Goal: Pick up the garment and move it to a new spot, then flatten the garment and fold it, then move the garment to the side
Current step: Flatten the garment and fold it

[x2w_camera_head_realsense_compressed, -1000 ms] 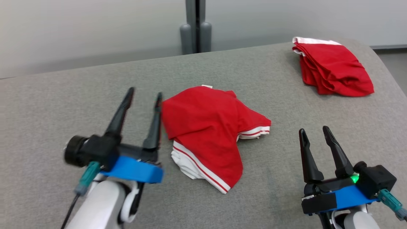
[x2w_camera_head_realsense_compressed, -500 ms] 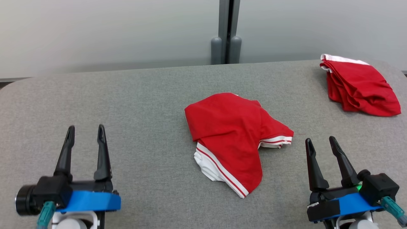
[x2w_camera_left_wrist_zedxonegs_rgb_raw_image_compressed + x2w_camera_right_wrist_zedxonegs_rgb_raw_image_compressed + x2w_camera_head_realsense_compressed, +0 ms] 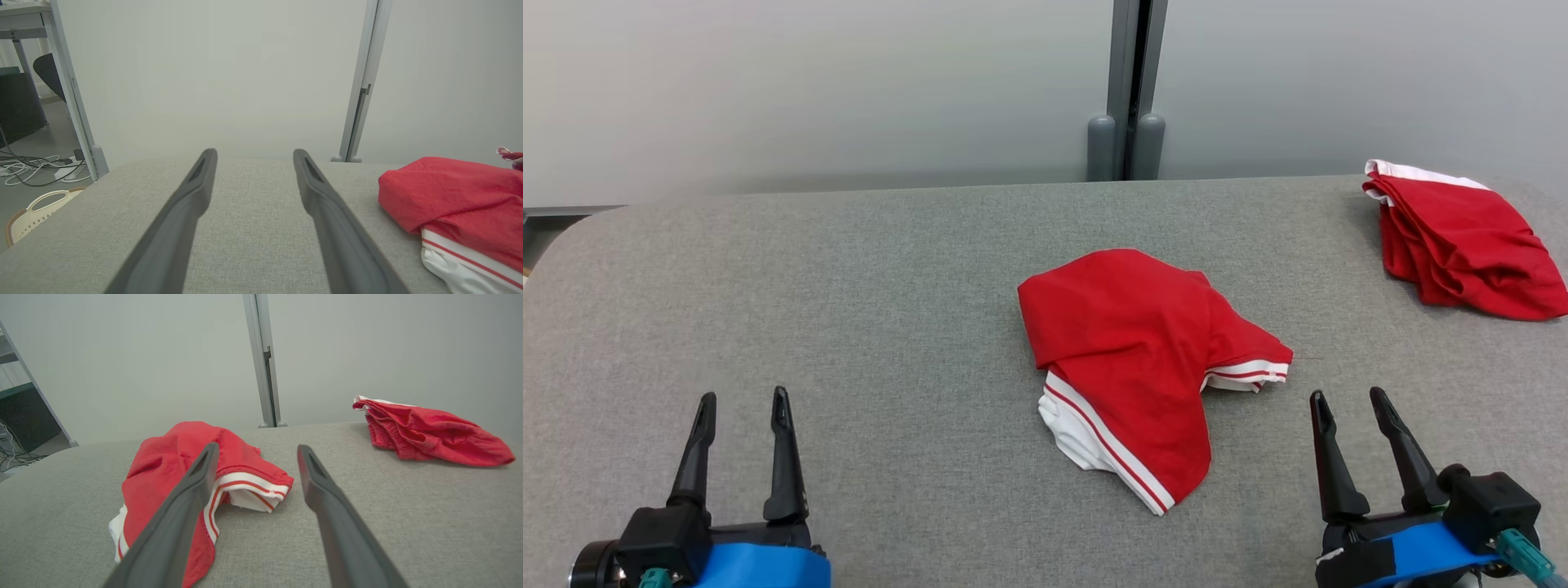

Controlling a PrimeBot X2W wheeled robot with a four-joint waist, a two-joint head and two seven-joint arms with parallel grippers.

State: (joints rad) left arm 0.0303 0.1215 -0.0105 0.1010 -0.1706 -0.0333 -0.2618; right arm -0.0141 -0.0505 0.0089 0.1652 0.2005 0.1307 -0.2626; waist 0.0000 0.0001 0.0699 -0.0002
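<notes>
Crumpled red garment (image 3: 1131, 359) lies mid-way across the grey worktop (image 3: 849, 286), just ahead and left of the nearer right tool (image 3: 1347, 394); left tool (image 3: 744, 395) well apart; both spread, empty

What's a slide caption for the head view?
Open left gripper and open right gripper flank a crumpled red garment on the grey table; second red garment at far right.

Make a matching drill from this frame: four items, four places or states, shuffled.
1. left gripper
2. right gripper
3. striped garment
4. other red garment

a. far right end of the table
b. lower left, open, over bare table
c. table centre, crumpled
d. lower right, open, just short of a striped hem

Pairs: 1-b, 2-d, 3-c, 4-a
</notes>
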